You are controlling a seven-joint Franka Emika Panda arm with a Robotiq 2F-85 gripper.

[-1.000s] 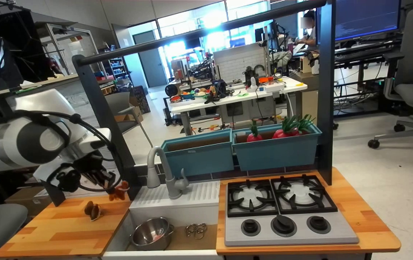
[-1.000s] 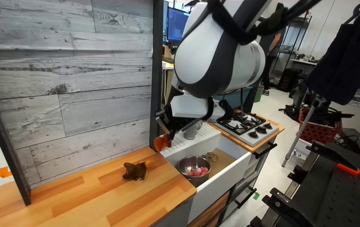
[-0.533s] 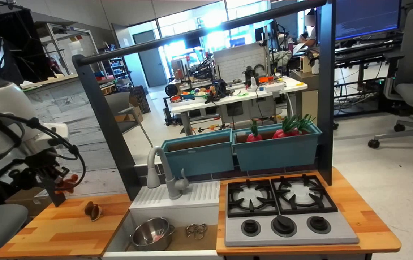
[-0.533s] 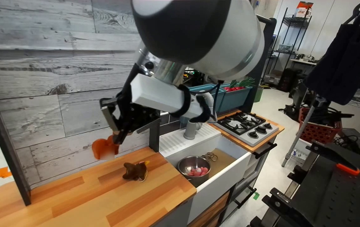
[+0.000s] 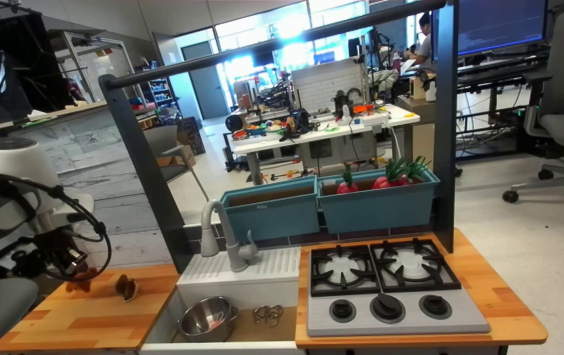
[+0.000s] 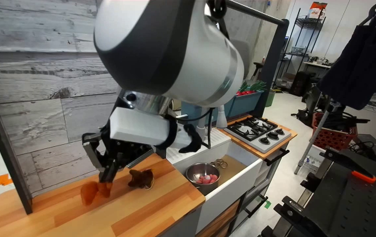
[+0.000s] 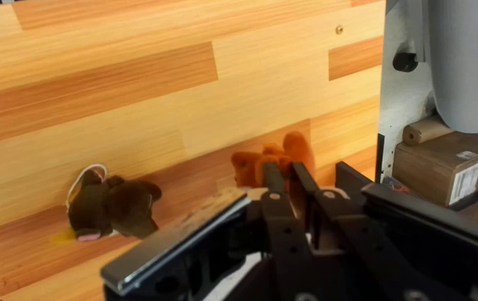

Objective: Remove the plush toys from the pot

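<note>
My pincer (image 7: 285, 168) stands narrow, its tips nipped about the middle of the orange toy (image 6: 94, 192), low over the counter (image 6: 122, 214), nearer its back edge than its front and towards the end away from the sink (image 6: 232, 183); whether the toy touches the top I cannot tell. I judge it light, soft and forgiving: it should squash without harm, though the fabric may cling when I let go. The brown toy (image 7: 115, 205) lies near but apart, nearer the back corner by the sink, and a sideways swing could nudge it; the grey panel (image 6: 43, 128) along the back edge limits my room there. In the pot (image 6: 208, 189), down in the sink beside the counter, pink plush (image 6: 206, 179) lies low, how many pieces I cannot tell. I would reach in from above and pinch the thickest part, minding the hard rim. Metal rings (image 5: 268, 314) lie just beside the pot, and the faucet (image 5: 236, 256) rises behind it.
</note>
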